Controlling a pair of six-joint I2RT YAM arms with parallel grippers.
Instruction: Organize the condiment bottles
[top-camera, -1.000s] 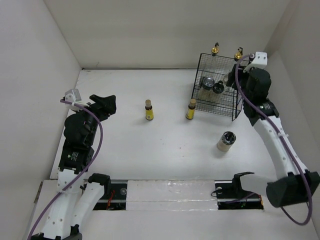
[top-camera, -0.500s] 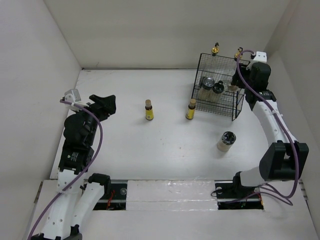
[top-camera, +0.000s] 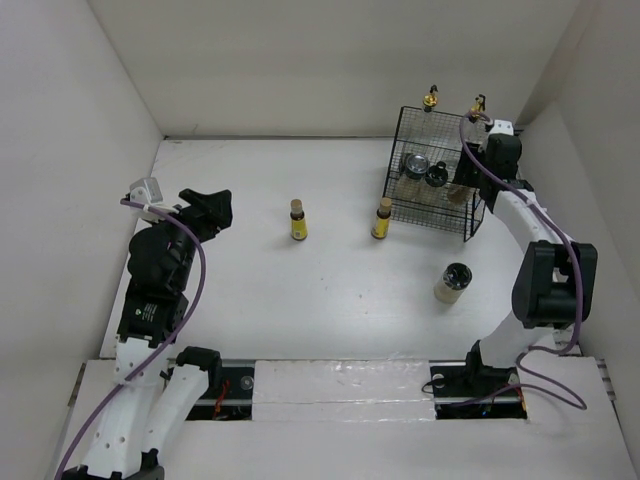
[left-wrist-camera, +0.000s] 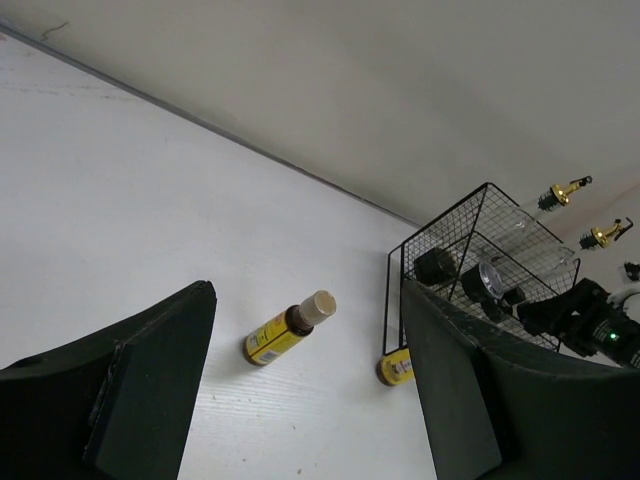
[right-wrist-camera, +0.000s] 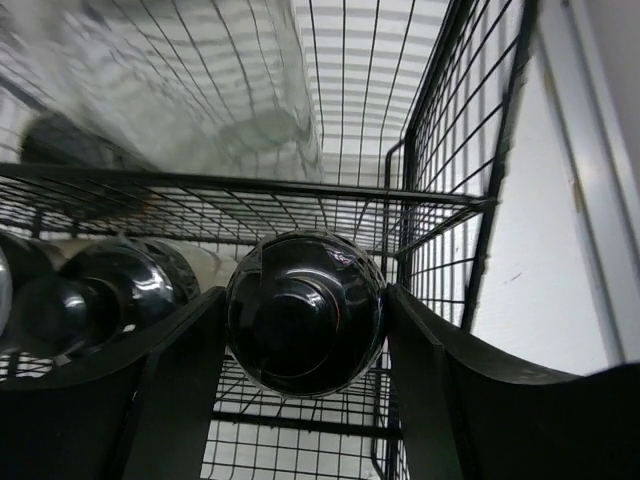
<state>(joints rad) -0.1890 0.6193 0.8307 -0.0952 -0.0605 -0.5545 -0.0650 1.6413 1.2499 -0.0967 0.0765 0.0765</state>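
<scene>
My right gripper (top-camera: 463, 186) reaches down into the black wire basket (top-camera: 402, 205), shut on a dark-lidded shaker jar (right-wrist-camera: 305, 312) held between its fingers. Two more shaker jars (top-camera: 417, 164) (top-camera: 437, 178) sit in the basket beside it. Another shaker jar (top-camera: 452, 281) stands on the table to the right. Two tall glass bottles with gold pourers (top-camera: 430, 98) (top-camera: 478, 104) stand at the basket's back. Two small yellow bottles (top-camera: 298, 222) (top-camera: 381, 219) stand mid-table; the left wrist view shows both (left-wrist-camera: 288, 328). My left gripper (top-camera: 207, 208) is open and empty at the far left.
White walls enclose the table on three sides; the right wall runs close to the basket and my right arm. The basket's wire side (right-wrist-camera: 470, 200) stands just right of the held jar. A tall bottle's glass body (right-wrist-camera: 200, 90) shows behind it.
My right arm has folded back and its gripper has moved down and inward into the basket's right side with the jar. The left arm has not moved.
</scene>
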